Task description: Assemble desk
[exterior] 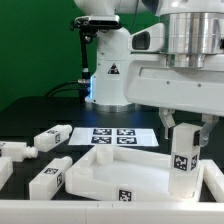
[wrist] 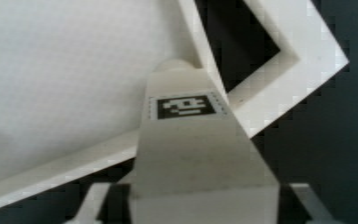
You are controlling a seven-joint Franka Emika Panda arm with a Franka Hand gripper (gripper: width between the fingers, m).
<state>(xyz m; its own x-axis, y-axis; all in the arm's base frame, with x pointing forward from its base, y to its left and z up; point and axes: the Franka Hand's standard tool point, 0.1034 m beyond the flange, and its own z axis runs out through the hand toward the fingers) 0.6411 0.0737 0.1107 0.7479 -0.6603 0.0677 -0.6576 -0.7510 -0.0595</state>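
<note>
The white rimmed desk tabletop [exterior: 105, 172] lies at the front of the table. A white leg [exterior: 183, 158] with a black-and-white tag stands upright at the tabletop's corner on the exterior view's right. My gripper [exterior: 184, 135] straddles the top of this leg. In the wrist view the leg [wrist: 190, 150] runs down to the tabletop [wrist: 69, 90], and my gripper [wrist: 195, 205] has a finger on each side of it. The jaws are closed on the leg.
Four loose white legs lie at the exterior view's left: one [exterior: 52, 134] near the back, two [exterior: 14, 150] at the edge, one [exterior: 48, 177] beside the tabletop. The marker board [exterior: 115, 135] lies behind the tabletop. The robot base [exterior: 105, 70] stands further back.
</note>
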